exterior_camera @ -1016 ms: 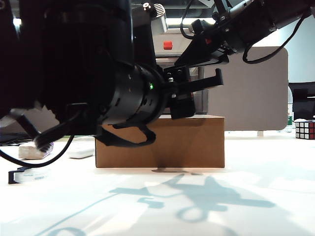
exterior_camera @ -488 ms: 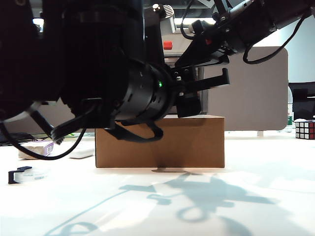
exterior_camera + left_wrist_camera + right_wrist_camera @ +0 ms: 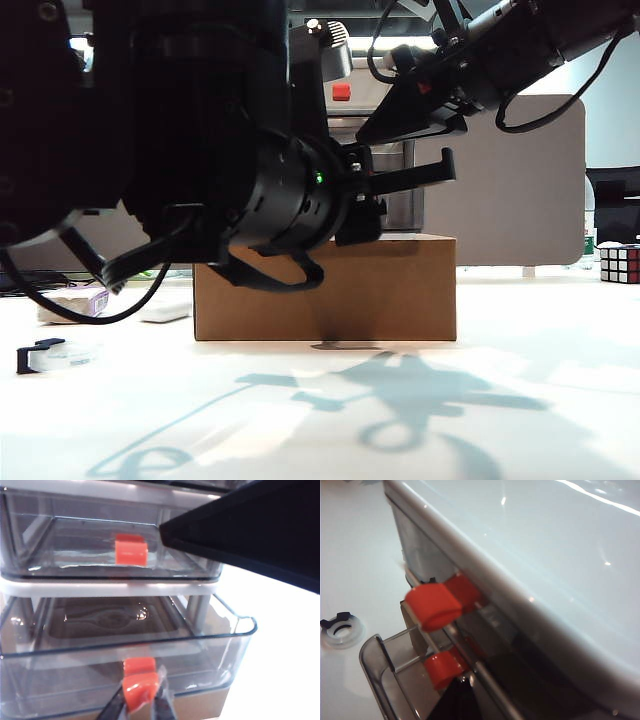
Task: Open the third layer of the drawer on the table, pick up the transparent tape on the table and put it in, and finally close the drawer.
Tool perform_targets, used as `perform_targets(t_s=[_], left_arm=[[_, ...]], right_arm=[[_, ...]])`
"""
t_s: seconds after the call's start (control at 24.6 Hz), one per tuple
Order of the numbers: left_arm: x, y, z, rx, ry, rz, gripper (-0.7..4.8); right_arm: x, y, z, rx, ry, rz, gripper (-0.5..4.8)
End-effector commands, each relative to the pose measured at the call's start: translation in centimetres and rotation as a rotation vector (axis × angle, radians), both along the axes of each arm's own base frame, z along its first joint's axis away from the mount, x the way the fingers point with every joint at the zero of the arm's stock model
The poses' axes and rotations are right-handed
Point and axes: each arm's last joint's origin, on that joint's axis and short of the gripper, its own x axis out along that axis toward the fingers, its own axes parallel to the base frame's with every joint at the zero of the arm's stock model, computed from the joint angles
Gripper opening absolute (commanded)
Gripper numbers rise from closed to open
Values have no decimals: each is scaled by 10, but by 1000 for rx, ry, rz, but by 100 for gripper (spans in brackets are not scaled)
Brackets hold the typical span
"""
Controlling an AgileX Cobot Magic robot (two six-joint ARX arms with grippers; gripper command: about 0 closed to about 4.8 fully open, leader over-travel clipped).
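The drawer (image 3: 100, 588) stands on a brown cardboard box (image 3: 400, 290). Its third layer (image 3: 215, 650), a smoky tray, sticks out from the frame. My left gripper (image 3: 140, 702) is closing on that tray's red-orange tab (image 3: 139, 682), one finger on each side. In the exterior view the left gripper (image 3: 400, 185) reaches to the drawer front. My right gripper (image 3: 420, 115) hangs in front of the drawer's upper trays; its jaws do not show clearly. The transparent tape (image 3: 55, 354) lies on the table (image 3: 520, 400) at the far left, and it also shows in the right wrist view (image 3: 341, 628).
A white oval object (image 3: 165, 312) and a whitish block with a purple label (image 3: 75, 303) lie behind the tape. A colour cube (image 3: 620, 263) sits at the far right. A grey panel (image 3: 510, 190) stands behind the box. The left arm's bulk fills the left foreground.
The left gripper's fingers have come closer together around the tab of the lowest tray, and the left arm has shifted slightly. The right arm has stayed in place.
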Motion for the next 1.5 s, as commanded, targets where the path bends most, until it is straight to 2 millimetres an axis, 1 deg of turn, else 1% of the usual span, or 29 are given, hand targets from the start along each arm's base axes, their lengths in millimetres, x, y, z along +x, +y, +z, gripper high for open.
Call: perform_targets(t_s=[0.04,0.2,0.33,0.53,0.65,0.77,0.98,1.06,1.1,1.14,1.18,1.22,1.26,1.3,1.34,1.38,1.5], left_arm=[[0,-1,3,-12,-7,-4,-6],[-2,-3,3,-14,-7,-10,-6],[-9,-6,3,-13,-6,-17,-6],[-24,-11,2,-12,-1,19,-6],[-39,-16,2,-9,1,38,-6],[-46,-18,2,-8,2,37,-6],[-56,-16,-2,5,9,69,-6],[-67,-14,-3,8,12,127,-6],[-70,-14,-3,6,13,130,-5],[-72,-14,-4,6,14,124,6],[-73,-15,-4,5,13,120,47],[-74,-15,-3,3,13,112,124],[-75,-15,-3,-4,12,110,177],[-75,-15,-2,-14,11,109,211],[-76,-16,0,-33,7,96,235],[-78,-16,1,-49,4,78,245],[-83,-17,8,-78,-1,41,246]], right_arm=[[0,1,4,11,-15,2,-5],[0,1,4,13,-18,2,-5],[0,1,4,15,-22,2,-5],[0,1,4,15,-21,2,-5],[0,1,4,14,-20,2,-5],[0,1,4,15,-20,2,-5],[0,1,4,12,-14,2,-5],[0,1,3,11,-13,2,-5],[0,1,4,11,-14,2,-5],[0,1,4,11,-14,2,-5],[0,1,4,12,-14,2,-5],[0,1,4,11,-14,2,-5],[0,1,4,11,-14,2,-5],[0,1,3,11,-13,3,-5],[0,1,3,11,-13,3,-5],[0,1,3,11,-12,3,-5],[0,1,3,8,-7,3,-5]])
